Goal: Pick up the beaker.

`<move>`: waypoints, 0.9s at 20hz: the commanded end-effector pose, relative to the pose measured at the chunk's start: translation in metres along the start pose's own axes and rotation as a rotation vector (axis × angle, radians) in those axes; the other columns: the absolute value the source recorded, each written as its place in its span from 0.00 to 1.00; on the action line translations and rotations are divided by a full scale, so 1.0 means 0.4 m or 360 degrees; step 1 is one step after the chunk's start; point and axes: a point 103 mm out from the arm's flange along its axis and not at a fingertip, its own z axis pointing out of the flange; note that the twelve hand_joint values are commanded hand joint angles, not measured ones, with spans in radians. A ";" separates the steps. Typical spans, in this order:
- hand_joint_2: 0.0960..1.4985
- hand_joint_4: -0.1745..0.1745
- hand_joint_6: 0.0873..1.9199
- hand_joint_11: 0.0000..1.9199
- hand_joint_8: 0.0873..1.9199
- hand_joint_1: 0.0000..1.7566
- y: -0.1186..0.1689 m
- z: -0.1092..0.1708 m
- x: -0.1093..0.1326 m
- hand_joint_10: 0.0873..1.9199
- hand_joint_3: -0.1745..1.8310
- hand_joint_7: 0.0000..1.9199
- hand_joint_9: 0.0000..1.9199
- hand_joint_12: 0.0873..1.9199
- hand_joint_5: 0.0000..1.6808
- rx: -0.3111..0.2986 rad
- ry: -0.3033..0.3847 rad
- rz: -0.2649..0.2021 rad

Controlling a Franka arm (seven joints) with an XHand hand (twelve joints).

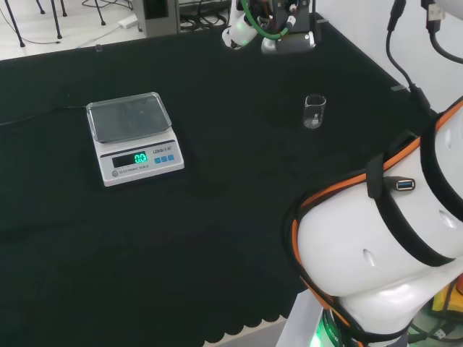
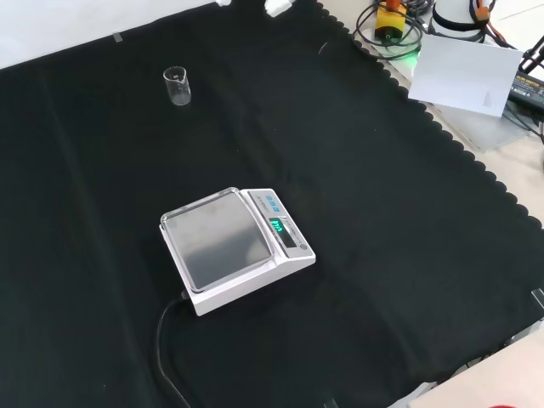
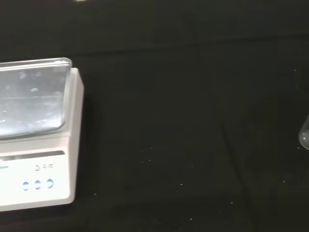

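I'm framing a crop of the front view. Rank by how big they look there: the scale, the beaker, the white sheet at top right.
1. Scale, the largest, near the middle of the cloth.
2. White sheet, somewhat smaller, though it lies farther off, so only its apparent size is ranked.
3. Beaker, by far the smallest.

- A small clear beaker (image 1: 315, 111) stands upright on the black-clothed table (image 1: 217, 231), right of centre.
- A white scale (image 1: 132, 138) with a lit green display sits well apart, to its left.
- The arm's white links (image 1: 391, 246) fill the lower right.
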 end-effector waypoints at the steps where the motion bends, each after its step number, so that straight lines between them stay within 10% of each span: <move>1: 0.47 0.51 0.27 0.16 0.31 0.44 0.067 0.042 -0.108 0.30 0.40 0.31 0.40 0.70 0.30 0.0013 -0.0122 0.0035; 18: 0.45 0.50 0.28 0.15 0.31 0.46 0.191 0.103 -0.206 0.31 0.41 0.27 0.38 0.70 0.27 0.0102 -0.0041 0.0061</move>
